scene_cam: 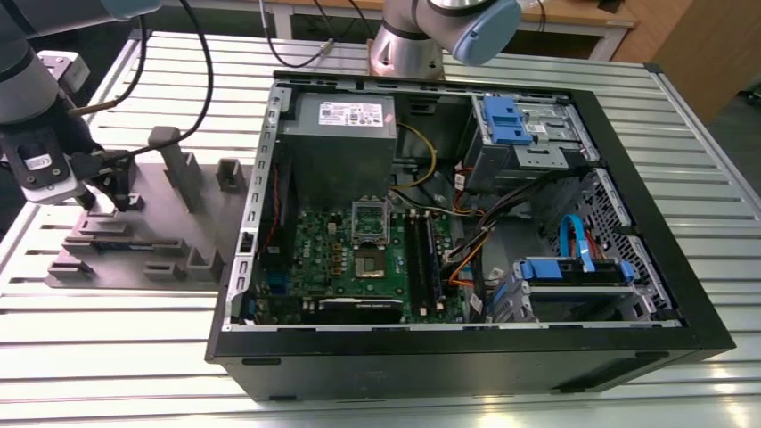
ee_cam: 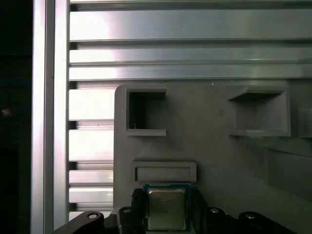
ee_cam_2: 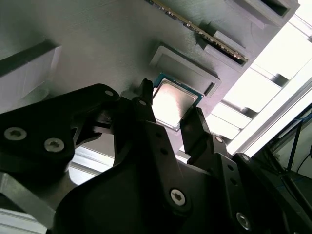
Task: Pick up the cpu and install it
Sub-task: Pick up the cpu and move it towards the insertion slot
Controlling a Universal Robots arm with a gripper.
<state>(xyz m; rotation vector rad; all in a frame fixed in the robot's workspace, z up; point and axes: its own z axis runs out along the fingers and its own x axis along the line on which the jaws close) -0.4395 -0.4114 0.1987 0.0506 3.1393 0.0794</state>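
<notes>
At the grey fixture plate (ee_cam: pixel 219 161), claw (ee_cam_2: pixel 170 105) tight around the cpu (ee_cam: pixel 166 209).

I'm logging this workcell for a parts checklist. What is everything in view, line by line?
cpu: one, silver-grey, held in the gripper, at the fixture tray.
fixture tray: one, grey, on the table at the exterior view's left of the case.
computer case: one, black, open, mid-table.
motherboard: one, green, inside the case.
power supply: one, grey, inside the case above the motherboard in the exterior view.
drive brackets: two, blue, on the side of the case toward the exterior view's right.
table: one, silver, slatted, beneath everything.
robot arm: one, grey, at the exterior view's left.
gripper: one, black, over the fixture tray.
</notes>
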